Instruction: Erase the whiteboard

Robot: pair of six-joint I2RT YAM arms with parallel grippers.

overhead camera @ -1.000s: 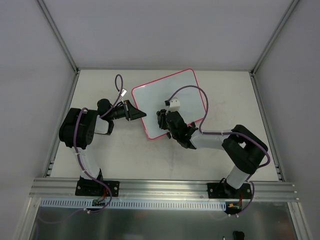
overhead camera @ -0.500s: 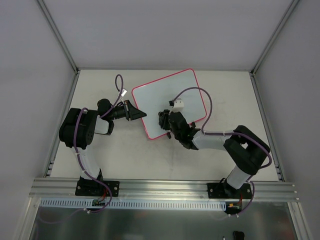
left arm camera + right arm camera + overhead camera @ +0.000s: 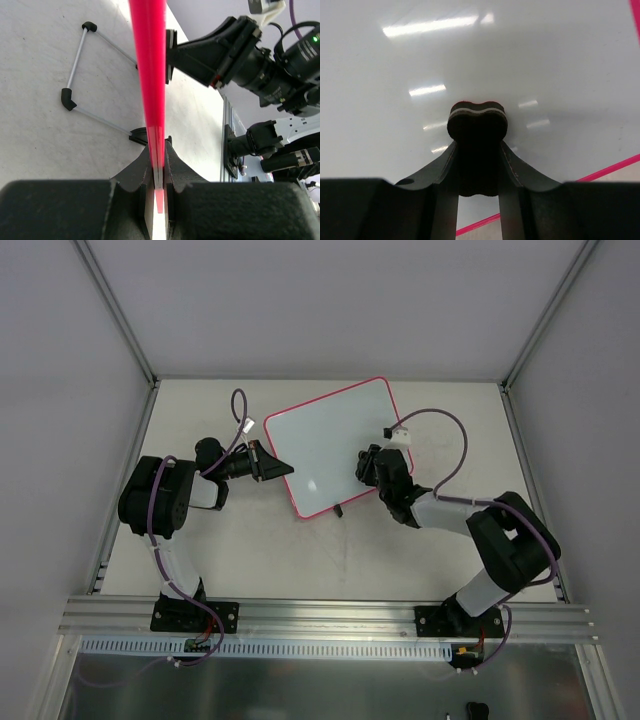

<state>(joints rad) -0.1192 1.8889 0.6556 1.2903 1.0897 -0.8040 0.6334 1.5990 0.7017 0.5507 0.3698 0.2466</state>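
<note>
Pink-red frame around a glossy white whiteboard (image 3: 335,445), that's the main thing from the top camera. It lies skewed in the far middle of the pale surface (image 3: 250,550). The left tool (image 3: 272,466) is pinched onto the board's left edge. The right tool (image 3: 366,468) sits over the board's right half, near the right edge. A little black clip foot (image 3: 340,510) pokes out at the near edge.

Left wrist cam: the pink frame of the whiteboard (image 3: 149,75) runs straight down between the fingers, so the left tool (image 3: 157,152) is clamped tight on it. A thin wire stand (image 3: 80,65) with black tips lies on the surface (image 3: 40,125) beside it, and the right arm (image 3: 240,55) shows on the other side.

Right wrist cam: the right tool (image 3: 478,150) is squeezed on a small black eraser (image 3: 477,120) with a pale layer, its far end pressed against the whiteboard (image 3: 470,50). The board looks clean here, just light reflections, with the pink frame crossing bottom right.
</note>
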